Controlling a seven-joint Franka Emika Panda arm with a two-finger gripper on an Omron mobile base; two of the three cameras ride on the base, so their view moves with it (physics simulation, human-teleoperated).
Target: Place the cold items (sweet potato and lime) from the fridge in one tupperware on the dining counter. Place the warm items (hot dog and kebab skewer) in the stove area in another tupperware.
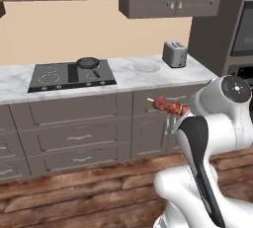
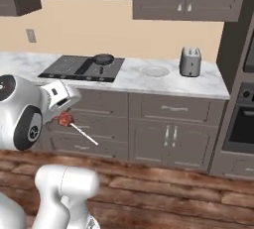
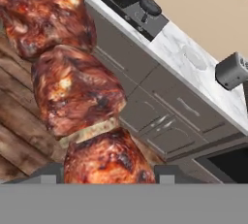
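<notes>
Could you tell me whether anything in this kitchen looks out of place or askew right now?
Only the kebab skewer: it is in mid-air in front of the cabinets, clamped in the gripper, not on the counter. The pan on the cooktop and the toaster sit upright.

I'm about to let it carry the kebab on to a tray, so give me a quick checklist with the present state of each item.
1. Kebab between the fingers: ok, chunks sit right at the tips in the hand view.
2. Kebab clear of the cabinets: ok, held in the air in front of them.
3. Stick intact: ok, it juts out bare past the meat.
4. Cooktop free of the kebab: ok; a pan sits there.
5. Target tray located: cannot tell.
6. Hot dog located: cannot tell.
</notes>
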